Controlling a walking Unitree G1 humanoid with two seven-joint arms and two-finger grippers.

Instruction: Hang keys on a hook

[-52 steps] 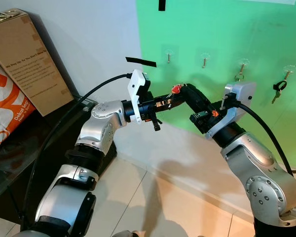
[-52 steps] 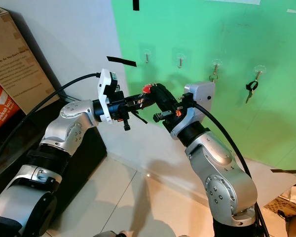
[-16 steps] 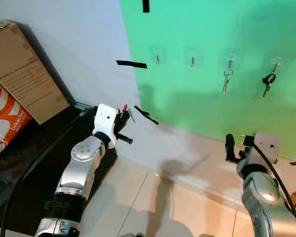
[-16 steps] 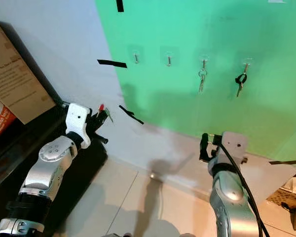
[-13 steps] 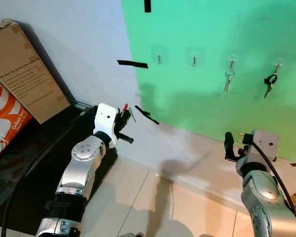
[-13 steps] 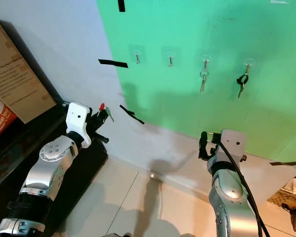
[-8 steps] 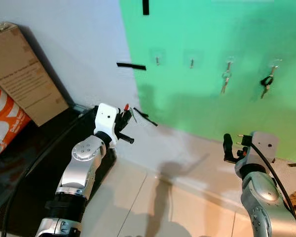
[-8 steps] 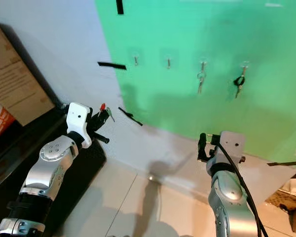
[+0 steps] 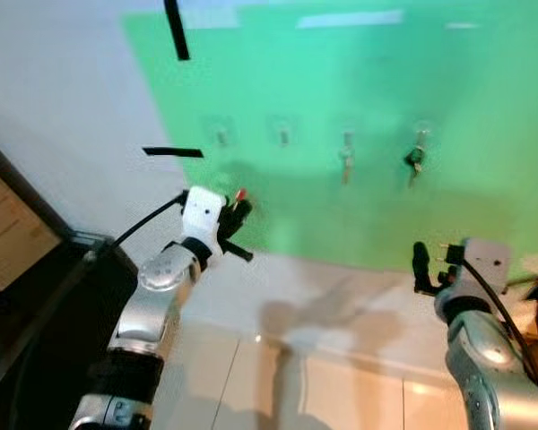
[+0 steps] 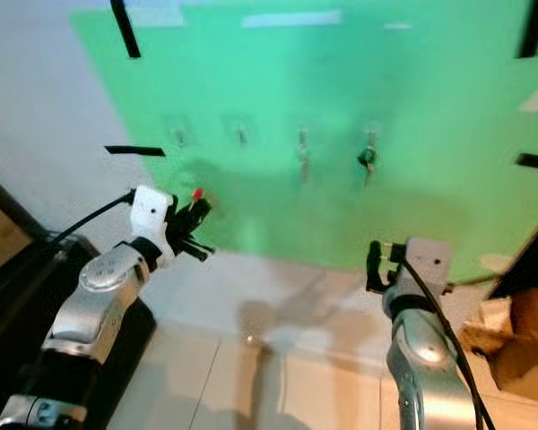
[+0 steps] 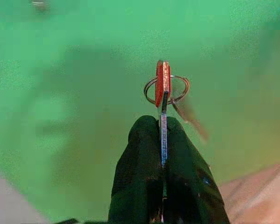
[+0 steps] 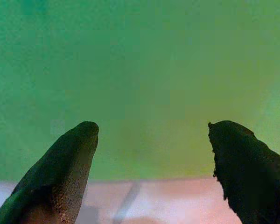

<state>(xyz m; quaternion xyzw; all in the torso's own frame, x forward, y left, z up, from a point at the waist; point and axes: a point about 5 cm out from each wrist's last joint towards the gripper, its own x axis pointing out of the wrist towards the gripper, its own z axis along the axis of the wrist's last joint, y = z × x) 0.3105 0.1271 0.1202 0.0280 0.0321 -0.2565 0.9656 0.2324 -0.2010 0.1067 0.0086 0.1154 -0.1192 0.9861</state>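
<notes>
My left gripper [image 9: 234,208] is shut on a red-headed key [image 11: 162,86] with a metal ring, holding it up in front of the green wall panel [image 9: 359,81], below and a little right of the leftmost hook [image 9: 221,136]. A second bare hook [image 9: 284,134] is beside it. Two further hooks to the right carry a silver key [image 9: 346,167] and a black key [image 9: 414,161]. My right gripper [image 12: 151,154] stands open with nothing between its fingers, low at the right, facing the green panel.
Black tape strips [image 9: 172,151] mark the wall left of the hooks. A dark cabinet [image 9: 36,296] with a cardboard box [image 9: 9,228] stands at the far left. Bare pale wall [image 9: 341,309] runs under the green panel, with tiled floor below.
The whole view has swung to the right and the picture is blurred, so the hooks sit further left. The left gripper still holds the key; the right arm stays low.
</notes>
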